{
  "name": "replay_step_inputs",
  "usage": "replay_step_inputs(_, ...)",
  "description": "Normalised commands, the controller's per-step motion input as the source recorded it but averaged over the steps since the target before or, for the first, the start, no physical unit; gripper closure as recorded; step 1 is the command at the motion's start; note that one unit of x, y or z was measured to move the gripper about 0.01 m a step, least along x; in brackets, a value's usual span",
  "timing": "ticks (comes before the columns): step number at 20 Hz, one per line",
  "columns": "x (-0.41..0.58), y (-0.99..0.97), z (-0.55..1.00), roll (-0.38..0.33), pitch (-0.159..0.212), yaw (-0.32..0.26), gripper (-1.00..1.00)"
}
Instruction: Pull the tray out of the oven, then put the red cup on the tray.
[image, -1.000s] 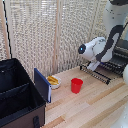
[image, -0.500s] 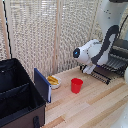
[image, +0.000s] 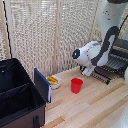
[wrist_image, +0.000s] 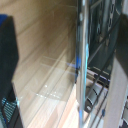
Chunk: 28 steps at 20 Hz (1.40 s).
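The red cup (image: 76, 85) stands upright on the wooden table, at the exterior view's left of the oven (image: 119, 52). The oven's door (image: 101, 75) hangs open and low, and the dark wire tray (image: 114, 64) shows at the oven's mouth. My gripper (image: 88, 71) is down at the door's outer edge, a short way from the cup. In the wrist view the door's silver bar handle (wrist_image: 82, 60) runs between two dark blurred fingers (wrist_image: 7, 57) that stand far apart. The tray's wires (wrist_image: 96, 95) lie just behind the handle. Nothing is gripped.
A big black fabric case (image: 17, 97) with a blue book beside it fills the exterior view's left. A small bowl with yellow contents (image: 52, 80) sits between the case and the cup. A pale slatted curtain (image: 45, 35) backs the table.
The arm has swung down and toward the exterior view's left, away from the oven's body. The red cup has not moved.
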Motion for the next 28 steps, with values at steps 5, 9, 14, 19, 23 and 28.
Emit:
replay_step_inputs(5, 0.008, 0.23, 0.56, 0.002, -0.047, -0.29, -1.0)
replay_step_inputs(9, 0.062, 0.28, 0.48, 0.0, -0.01, -0.273, -1.0)
replay_step_inputs(14, 0.005, 0.18, 0.46, 0.112, -0.012, -0.284, -1.0)
replay_step_inputs(19, 0.0, 0.15, 0.41, 0.204, 0.0, -0.27, -1.0)
replay_step_inputs(23, 0.0, 0.12, 0.42, 0.202, -0.002, -0.282, -1.0)
replay_step_inputs(28, 0.007, 0.18, 0.39, 0.218, -0.002, -0.256, -1.0)
